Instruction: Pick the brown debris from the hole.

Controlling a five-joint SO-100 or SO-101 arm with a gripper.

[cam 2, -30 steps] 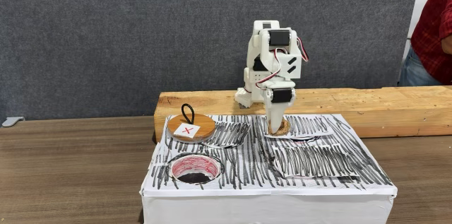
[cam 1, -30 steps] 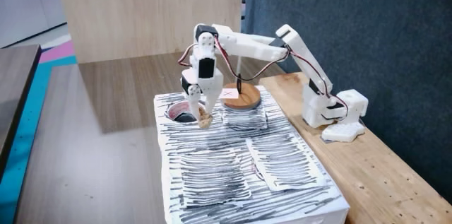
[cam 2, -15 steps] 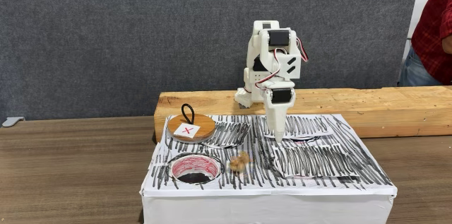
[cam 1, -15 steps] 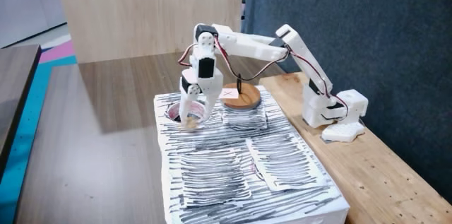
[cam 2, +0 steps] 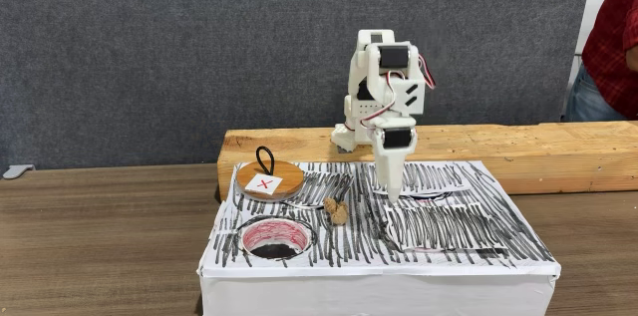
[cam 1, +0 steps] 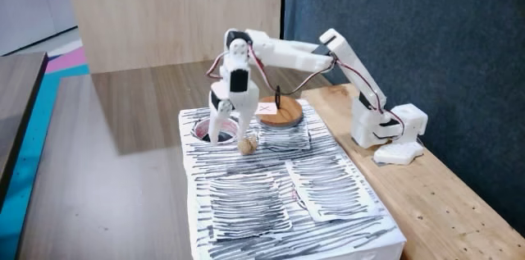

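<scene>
Plainly, the brown debris [cam 2: 337, 210] is not in the hole [cam 2: 274, 241]. It lies on the striped box [cam 2: 469, 246], just beside the hole's red rim and just in front of the wooden disc [cam 2: 267, 178] with the X card. In the fixed view from the hole side, the gripper [cam 2: 392, 192] points straight down over the box. The debris sits to its left and a little nearer the camera, between it and the hole, clearly apart from the fingertips. In the fixed view from the box's end, the gripper [cam 1: 220, 131] shows against the hole's rim, with the debris [cam 1: 246, 143] to its lower right. The two views disagree by parallax, so the tips probably hang above the surface, not on it. Nothing is pinched between the fingers. They are partly spread, though from the hole side they read as one narrow white column. The debris is a small rounded lump with no clear long axis, so approach angle should matter little.
</scene>
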